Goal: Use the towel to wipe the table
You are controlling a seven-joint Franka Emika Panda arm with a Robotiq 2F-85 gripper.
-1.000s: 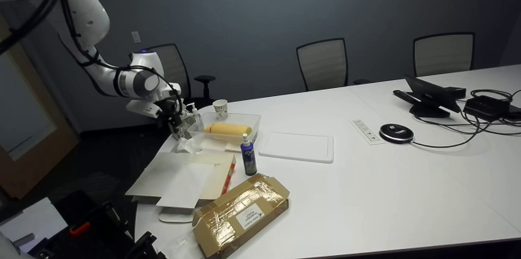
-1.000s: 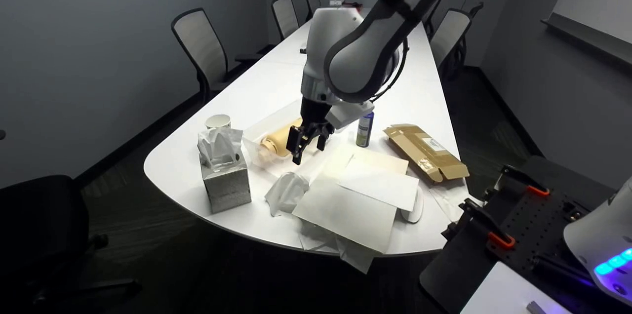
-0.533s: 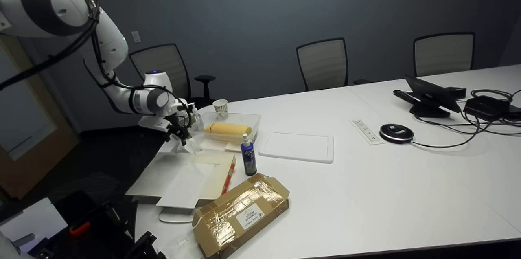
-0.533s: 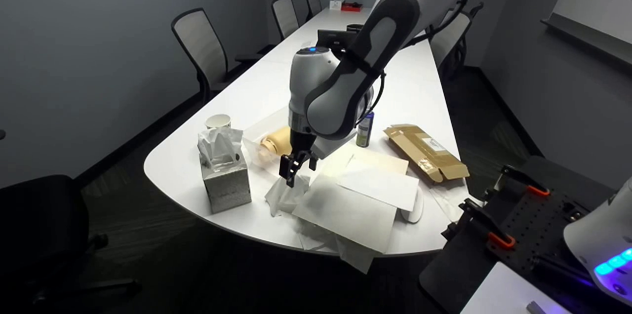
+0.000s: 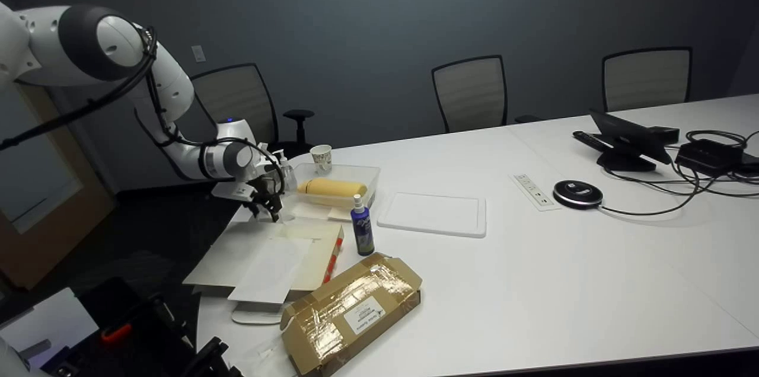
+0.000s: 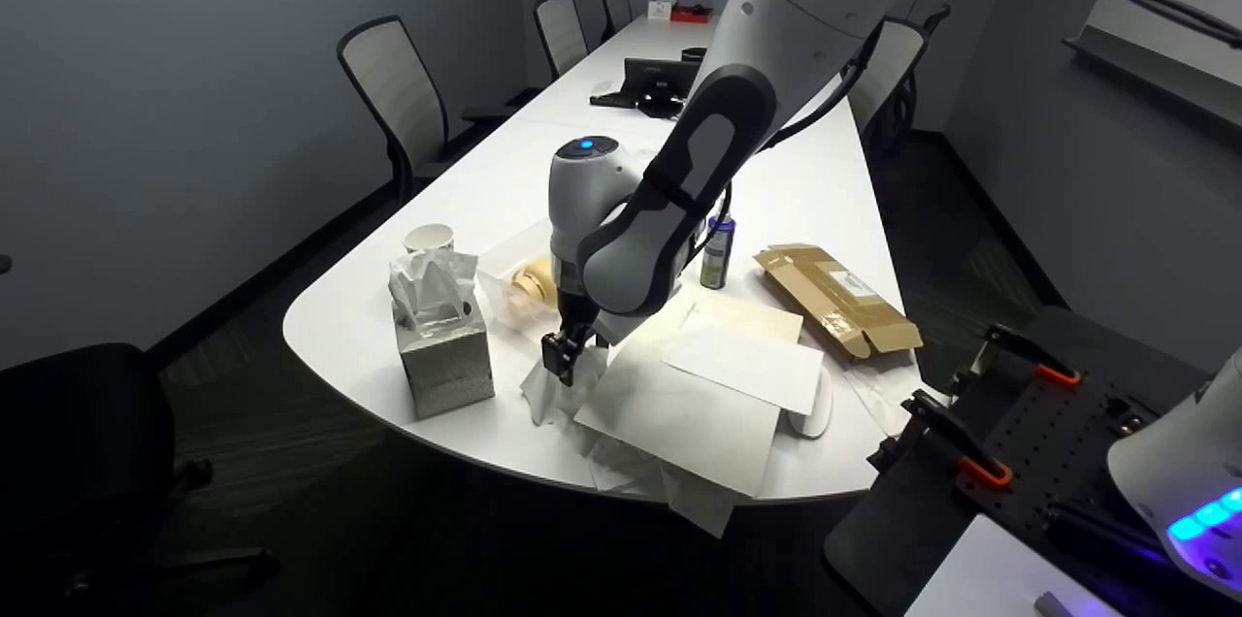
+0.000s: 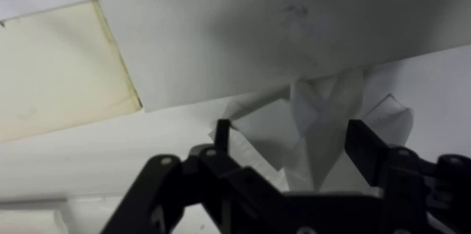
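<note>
Nearest in the wrist view, the gripper [image 7: 289,140] is hanging low with its fingers [image 7: 222,136] spread apart and gripping nothing. They are straddling the towel [image 7: 316,131], a crumpled white sheet, presumably for pinching its raised folds; whether a fingertip is touching it I cannot tell. The towel is lying near the rounded end of the table [image 6: 340,326], between a silvery tissue box [image 6: 446,370] and a pale flat board [image 7: 191,50]. Crumpled so, it is showing no sure long axis, but its main ridge is running roughly square to the line joining the fingers and pointing at the board's edge. Farther on, a clear bin [image 5: 356,171] is holding a yellow bottle [image 5: 332,187] on its side, likely to stop it rolling. A blue spray bottle [image 5: 362,229] is standing upright beside the bin, perhaps kept for cleaning. Farthest off, chairs [image 5: 471,92] are lining the table, whose wiping seems not yet to be starting
</note>
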